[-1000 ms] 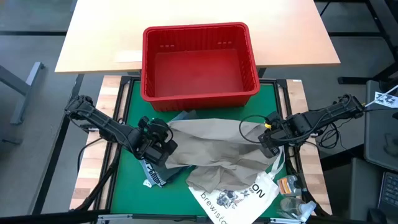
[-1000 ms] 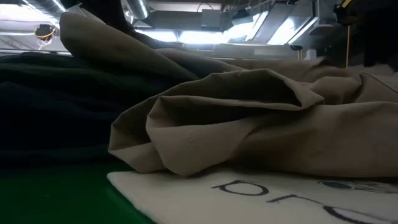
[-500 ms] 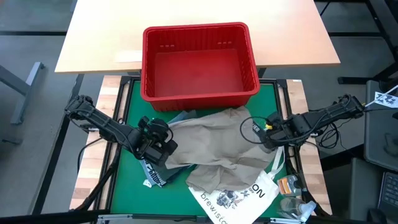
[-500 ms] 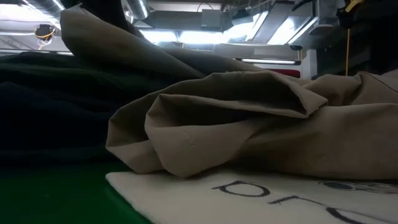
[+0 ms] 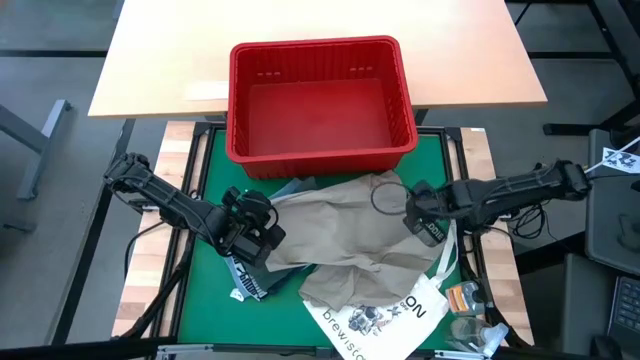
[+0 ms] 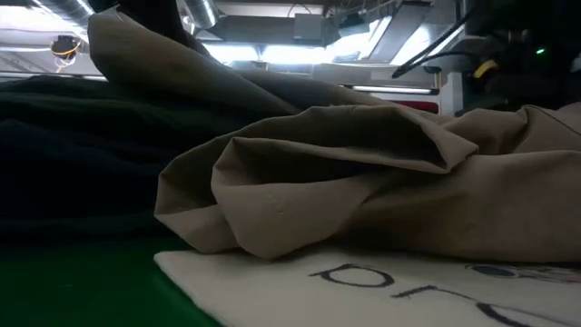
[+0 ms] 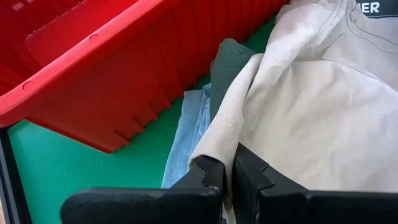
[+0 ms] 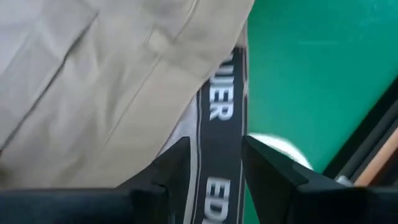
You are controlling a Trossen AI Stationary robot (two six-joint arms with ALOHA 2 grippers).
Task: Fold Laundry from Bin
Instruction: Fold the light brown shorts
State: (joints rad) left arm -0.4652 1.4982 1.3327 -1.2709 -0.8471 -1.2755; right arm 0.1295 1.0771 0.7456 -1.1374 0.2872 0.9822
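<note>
The khaki garment [image 5: 350, 235] lies rumpled on the green mat [image 5: 205, 290], in front of the red bin [image 5: 320, 100], which has nothing in it. My left gripper [image 7: 227, 171] is shut on the garment's left edge. A light blue piece [image 7: 186, 134] and a dark green one [image 7: 230, 59] lie under the garment beside the bin. My right gripper [image 8: 214, 168] hovers open over the garment's right part. Its fingers stand on either side of a black lettered band [image 8: 217, 118]; whether they touch it I cannot tell. The garment's near part rests on a white printed tote bag [image 5: 385, 315]. My left gripper pinches the khaki garment's left edge [image 7: 214, 146] between its two fingers, at a fold of the cloth. The fingers come from the table's left, slanting down. That edge is lifted off the mat [image 6: 118, 45], and the rest of the garment lies slack on the mat.
Dark garments [image 6: 82, 154] lie heaped at the mat's left, under the khaki one. Bottles and small items [image 5: 470, 305] crowd the near right corner. A cable loop [image 5: 385, 195] hangs by my right gripper. Behind the bin stands a bare wooden table [image 5: 160, 60].
The khaki garment's right part, earlier spread out toward my right gripper, has fallen back and bunched near the bin. My right gripper has gone down and toward the table's left, over that part of the garment.
</note>
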